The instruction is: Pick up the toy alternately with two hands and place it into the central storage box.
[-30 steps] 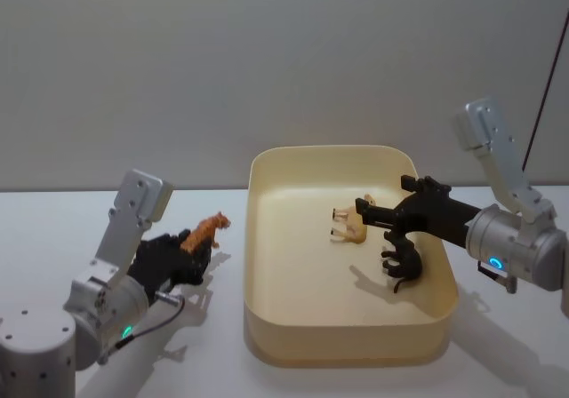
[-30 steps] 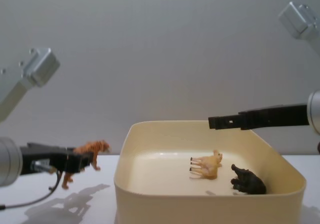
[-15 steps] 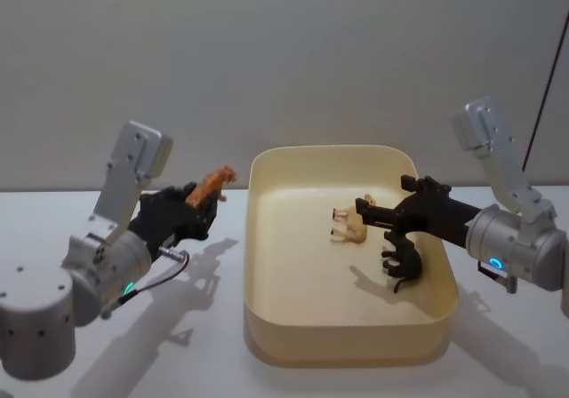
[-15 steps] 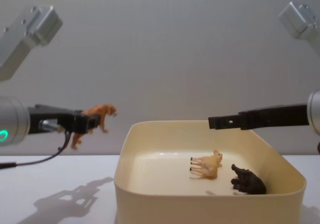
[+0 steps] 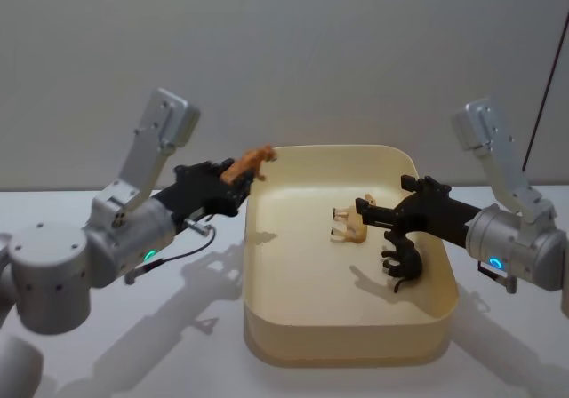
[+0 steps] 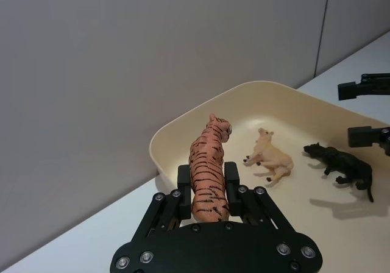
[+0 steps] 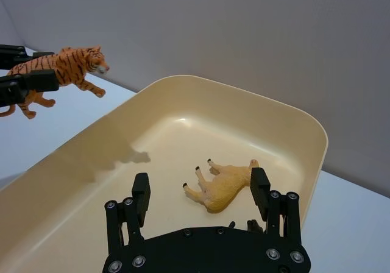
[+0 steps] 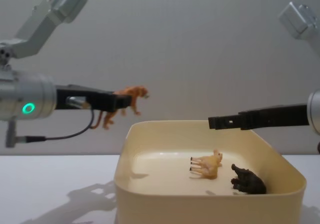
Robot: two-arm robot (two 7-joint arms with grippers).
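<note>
Left gripper [image 5: 233,181] clamps tiger [image 5: 250,162] by body, high above box [image 5: 267,343] left rim, long axis pointing toward box inside. Drop place lies ahead, past rim. Right gripper [image 5: 388,213] hangs released over box right side, above tan animal [image 5: 348,225] and black animal [image 5: 402,265].

A plain grey wall [image 5: 293,51] fills the background behind a smooth white table [image 5: 178,345]. Soft shadows fall across the tabletop. A thin dark cable [image 5: 544,87] hangs at the right edge.
</note>
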